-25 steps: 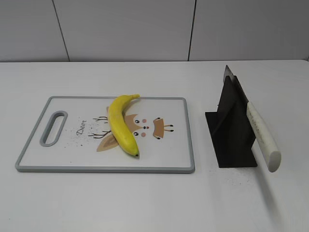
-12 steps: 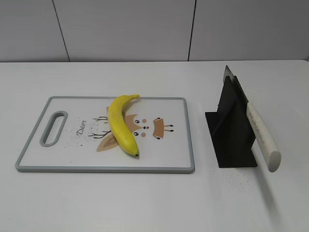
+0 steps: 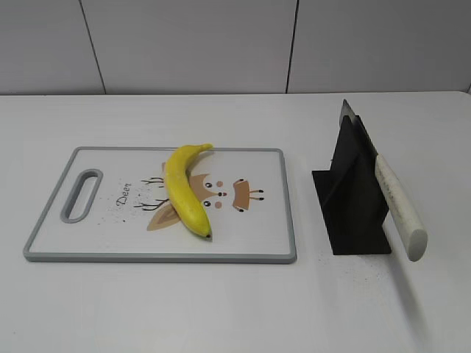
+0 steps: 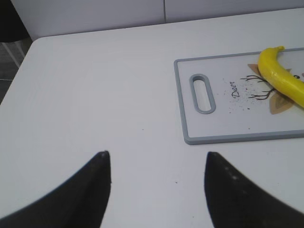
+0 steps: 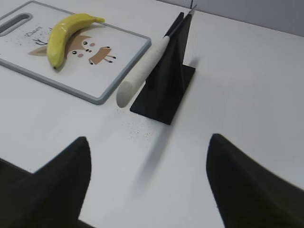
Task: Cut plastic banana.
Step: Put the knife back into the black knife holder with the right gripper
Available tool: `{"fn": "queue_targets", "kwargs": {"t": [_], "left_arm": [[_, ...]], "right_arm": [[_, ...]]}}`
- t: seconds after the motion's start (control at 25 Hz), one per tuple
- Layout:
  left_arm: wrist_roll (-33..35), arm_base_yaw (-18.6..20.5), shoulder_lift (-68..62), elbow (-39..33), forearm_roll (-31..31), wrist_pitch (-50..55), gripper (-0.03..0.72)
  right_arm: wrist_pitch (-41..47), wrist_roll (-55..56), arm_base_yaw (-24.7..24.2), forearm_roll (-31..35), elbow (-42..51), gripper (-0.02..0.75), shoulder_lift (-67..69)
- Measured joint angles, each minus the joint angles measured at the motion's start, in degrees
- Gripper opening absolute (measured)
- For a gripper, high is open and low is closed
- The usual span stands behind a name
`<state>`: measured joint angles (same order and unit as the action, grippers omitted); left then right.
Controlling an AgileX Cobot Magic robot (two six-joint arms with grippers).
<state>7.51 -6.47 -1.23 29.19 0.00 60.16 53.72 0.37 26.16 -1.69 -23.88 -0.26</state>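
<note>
The plastic banana (image 3: 183, 190) lies whole on the white cutting board (image 3: 96, 235) with a grey rim and a deer drawing. It also shows in the left wrist view (image 4: 280, 76) and the right wrist view (image 5: 64, 35). A knife (image 3: 397, 206) with a speckled white handle rests slanted in a black stand (image 3: 353, 198), handle toward the front. My left gripper (image 4: 156, 159) is open and empty over bare table left of the board. My right gripper (image 5: 148, 142) is open and empty, in front of the knife handle (image 5: 142, 71). Neither gripper shows in the exterior view.
The cutting board (image 4: 190, 118) has a handle slot (image 4: 203, 92) on its left end. The stand (image 5: 166, 80) sits right of the board. The white table's left edge (image 4: 19, 66) shows in the left wrist view. A grey panelled wall is behind.
</note>
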Motion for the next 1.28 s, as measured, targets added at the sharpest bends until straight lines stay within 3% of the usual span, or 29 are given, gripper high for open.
{"fn": "queue_targets", "kwargs": {"t": [0.48,1.28], "left_arm": [[0.00,0.00,0.00,0.00,0.00,0.00,0.593],[0.00,0.00,0.32,0.00,0.00,0.00,0.591]], "right_arm": [[0.00,-0.37,-17.89,0.19,0.00,0.592,0.00],[0.06,-0.37,-19.81,0.25,0.07,0.592,0.00]]}}
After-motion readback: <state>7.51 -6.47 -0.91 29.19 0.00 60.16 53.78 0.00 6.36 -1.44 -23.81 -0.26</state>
